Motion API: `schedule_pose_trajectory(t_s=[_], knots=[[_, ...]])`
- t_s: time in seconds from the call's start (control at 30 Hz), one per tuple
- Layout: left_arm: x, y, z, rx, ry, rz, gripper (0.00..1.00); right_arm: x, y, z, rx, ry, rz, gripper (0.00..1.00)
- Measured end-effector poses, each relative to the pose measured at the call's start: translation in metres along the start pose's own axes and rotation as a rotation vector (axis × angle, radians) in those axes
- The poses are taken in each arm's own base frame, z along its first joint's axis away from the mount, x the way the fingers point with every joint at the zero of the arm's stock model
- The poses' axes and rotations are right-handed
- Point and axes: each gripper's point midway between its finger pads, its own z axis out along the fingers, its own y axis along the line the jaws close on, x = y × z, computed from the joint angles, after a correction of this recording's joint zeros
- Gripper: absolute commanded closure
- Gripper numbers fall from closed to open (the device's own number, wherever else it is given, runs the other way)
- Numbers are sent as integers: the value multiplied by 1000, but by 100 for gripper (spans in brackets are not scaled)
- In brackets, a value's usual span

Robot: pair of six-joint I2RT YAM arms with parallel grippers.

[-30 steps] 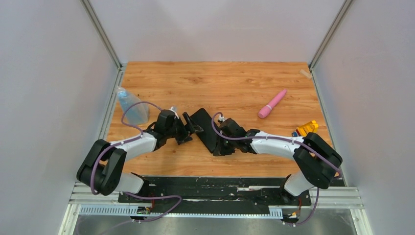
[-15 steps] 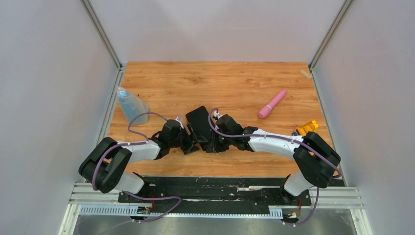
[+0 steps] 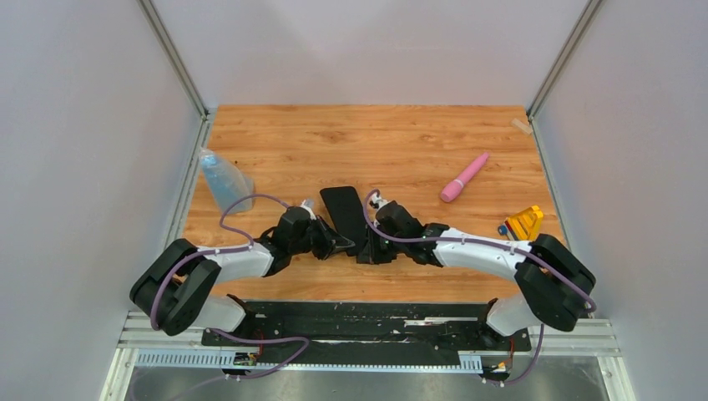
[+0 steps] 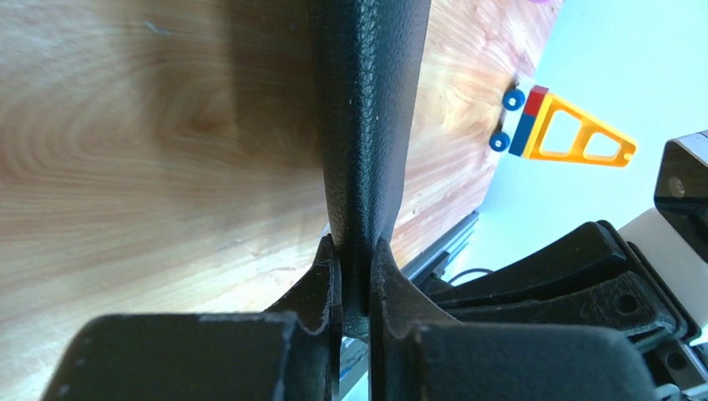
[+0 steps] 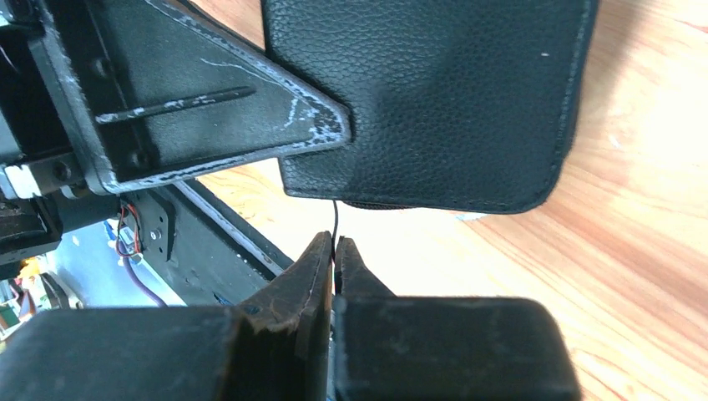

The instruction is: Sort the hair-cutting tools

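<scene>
— What lies out past your left pincer?

— Well off to its outer side stands a translucent blue bottle (image 3: 224,180), which is not mine to sort. My left pincer (image 4: 355,261) is clamped tight on the edge of a black pouch (image 4: 367,125), and the grained skin is squeezed thin between the fingers.

— And the scissors and combs?

— Nowhere in sight. There is no silver and there are no comb teeth on the table (image 3: 401,142). My guess is that they sit inside the pouch, which is held between my two pincers, but I cannot tell from outside.

— Your right pincer?

— My right pincer (image 5: 335,251) is closed on a thin black cord (image 5: 335,219) that comes out of the pouch's near edge, likely a zip pull. Far to its outer side lie a pink tapered tool (image 3: 465,176) and a yellow toy (image 3: 523,222), both well apart from the pouch.

— How will it all handle?

— The pouch looks soft and floppy, so one pincer should hold the rim while the other draws the cord. A hard tug could pull the cord out of my grip. The scissors I judge stiff, smooth and slick, so they are best taken across the closed blades near the pivot. The combs should be light and a little bendy, and I would pinch the spine, not the teeth.
</scene>
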Motion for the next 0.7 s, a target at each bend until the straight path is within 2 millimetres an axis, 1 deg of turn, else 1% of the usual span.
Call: schedule_pose_trajectory(t_s=[0.17,0.23,0.3,0.37,0.43,0.6,0.67,0.7], knots=[[5,-11,-4,18,13,14,96,0,-11,-15,13,-58,-5,100],[5,-11,-5,13,14,18,96,0,-26,-21,51,-75,10,100],[6,-11,-6,10,22,19,96,-2,-53,-25,117,-88,47,100],[9,-9,-7,3,37,22,96,-3,-70,-27,158,-95,79,100],[11,-9,-7,2,48,28,97,-4,-74,-27,164,-96,85,100],[11,-13,-9,5,76,60,96,-4,-73,-31,158,-96,68,100],[10,-15,-8,1,94,81,92,-5,-70,-33,146,-97,56,100],[8,-17,-8,-1,107,92,88,-5,-69,-34,137,-97,47,100]])
